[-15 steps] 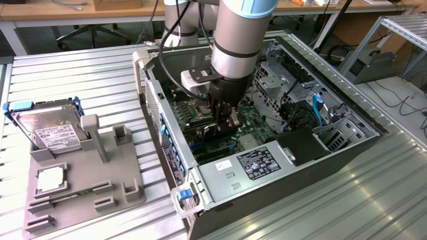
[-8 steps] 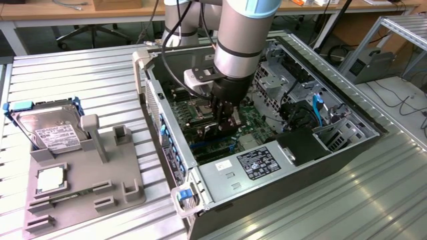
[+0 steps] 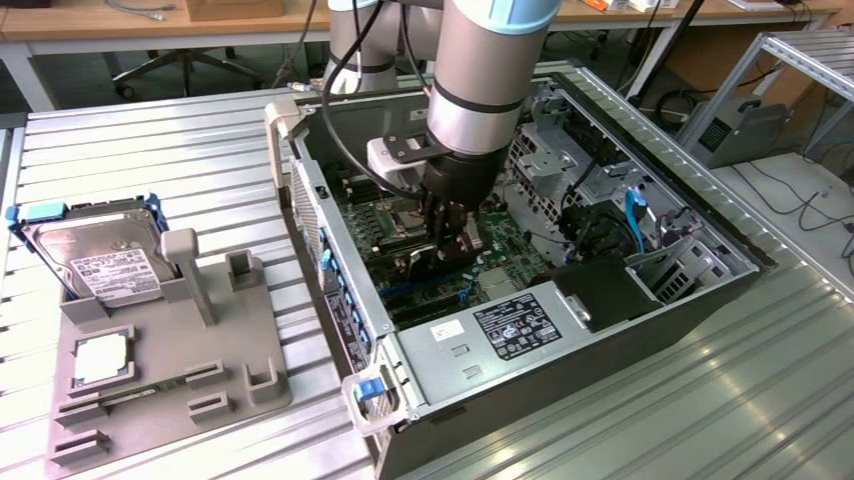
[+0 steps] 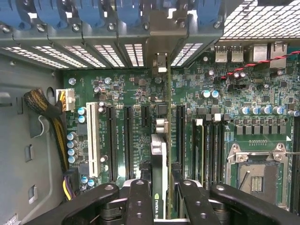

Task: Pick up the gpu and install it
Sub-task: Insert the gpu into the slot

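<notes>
Ribbed metal tabletop [image 3: 160, 140] runs under everything, with desks and cables behind. On it lies an open computer case [image 3: 747, 250], and the grey robot arm [image 3: 487, 60] reaches straight down into it over the green motherboard [image 3: 501, 235]. On the exterior view's left sits a grey holder tray [image 3: 174, 370] carrying a hard drive [image 3: 100, 255] in a blue frame.

Inside the case, the claw [image 4: 161, 187] is pinching the gpu [image 4: 158, 150], one black finger [image 4: 139, 199] on each side. The card stands on edge among the long black slots, its metal end toward the vented back wall. I can't tell whether it is seated. A small silver chip [image 3: 100, 358] rests on the tray.
</notes>
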{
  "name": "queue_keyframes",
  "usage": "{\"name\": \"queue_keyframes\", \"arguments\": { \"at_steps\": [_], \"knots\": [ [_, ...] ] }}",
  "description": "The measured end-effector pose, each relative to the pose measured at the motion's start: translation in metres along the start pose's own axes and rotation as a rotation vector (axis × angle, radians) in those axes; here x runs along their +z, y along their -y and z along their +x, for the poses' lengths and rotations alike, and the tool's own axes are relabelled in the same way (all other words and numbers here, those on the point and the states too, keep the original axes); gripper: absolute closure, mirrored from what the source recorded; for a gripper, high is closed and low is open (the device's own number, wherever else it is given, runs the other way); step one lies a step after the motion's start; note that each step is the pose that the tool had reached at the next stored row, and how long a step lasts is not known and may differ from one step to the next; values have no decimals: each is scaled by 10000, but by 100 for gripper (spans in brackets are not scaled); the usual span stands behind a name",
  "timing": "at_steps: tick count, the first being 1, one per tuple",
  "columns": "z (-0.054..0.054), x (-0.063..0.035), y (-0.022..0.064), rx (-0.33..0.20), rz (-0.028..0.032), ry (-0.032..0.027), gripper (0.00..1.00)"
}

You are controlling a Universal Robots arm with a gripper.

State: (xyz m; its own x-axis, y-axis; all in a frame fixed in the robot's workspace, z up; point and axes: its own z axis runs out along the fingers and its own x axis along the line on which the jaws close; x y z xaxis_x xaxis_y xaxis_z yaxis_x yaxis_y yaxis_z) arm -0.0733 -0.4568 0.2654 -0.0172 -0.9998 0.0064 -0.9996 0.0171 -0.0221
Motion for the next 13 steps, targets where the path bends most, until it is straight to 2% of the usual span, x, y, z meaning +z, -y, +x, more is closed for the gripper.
{"name": "queue_keyframes", "arguments": {
  "at_steps": [4, 7, 13],
  "knots": [
    [0, -11, 0, 1, 14, 3, 73],
    [3, -2, -2, 2, 51, 2, 73],
    [2, -1, -16, 2, 61, 5, 73]
  ]
}}
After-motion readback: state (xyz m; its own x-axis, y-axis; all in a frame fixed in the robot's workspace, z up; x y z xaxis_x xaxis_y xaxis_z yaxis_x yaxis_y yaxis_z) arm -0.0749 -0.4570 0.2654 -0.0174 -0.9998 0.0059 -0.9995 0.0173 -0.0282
